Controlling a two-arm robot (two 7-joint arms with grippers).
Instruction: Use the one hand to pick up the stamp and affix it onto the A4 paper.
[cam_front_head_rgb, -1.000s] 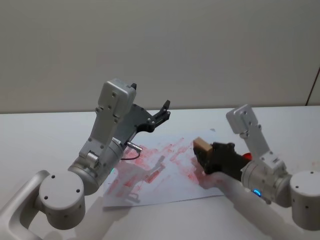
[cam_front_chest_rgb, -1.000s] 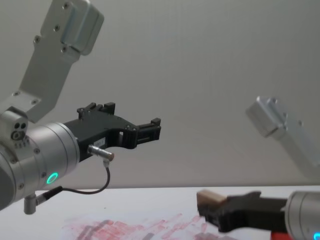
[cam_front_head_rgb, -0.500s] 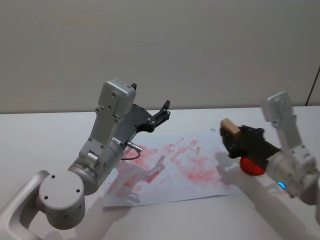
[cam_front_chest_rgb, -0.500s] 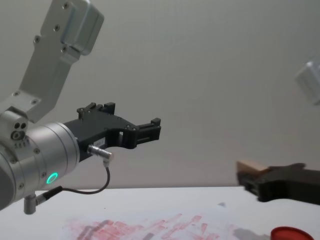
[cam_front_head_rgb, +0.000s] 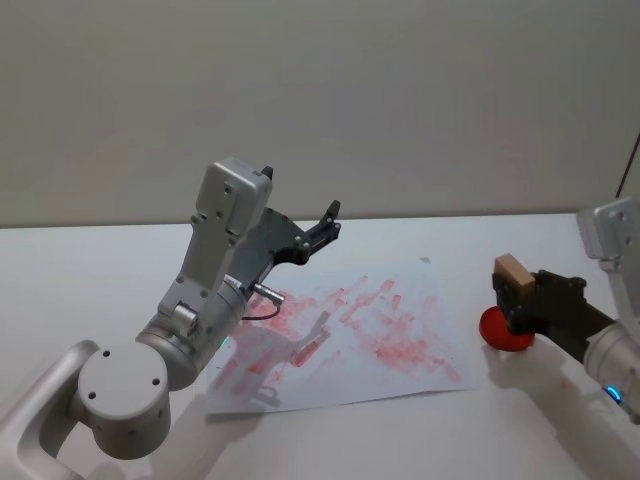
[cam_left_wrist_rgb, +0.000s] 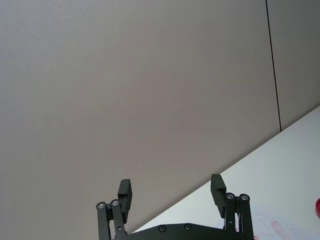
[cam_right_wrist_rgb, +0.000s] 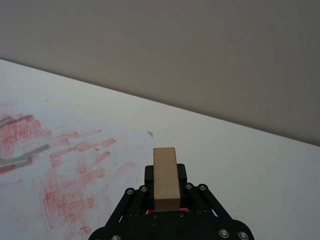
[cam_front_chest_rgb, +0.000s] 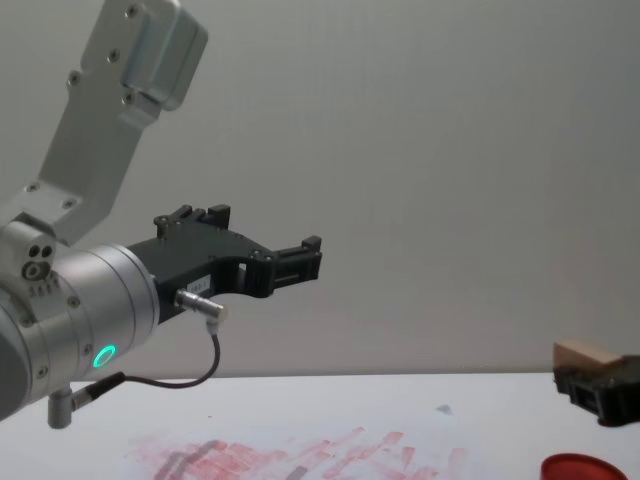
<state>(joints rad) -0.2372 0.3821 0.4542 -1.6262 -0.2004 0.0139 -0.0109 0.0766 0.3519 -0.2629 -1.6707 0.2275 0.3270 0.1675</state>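
Between the right gripper's (cam_front_head_rgb: 515, 290) jaws sits the stamp (cam_front_head_rgb: 511, 270)

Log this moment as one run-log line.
right gripper: shut on stamp, above red ink pad | A4 paper: flat, covered in red marks | left gripper: open, raised over paper's far-left part

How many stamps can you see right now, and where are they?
1. The stamp, a tan wooden block, is clamped in the right tool, raised over the round red ink pad, to the right of the A4 paper.
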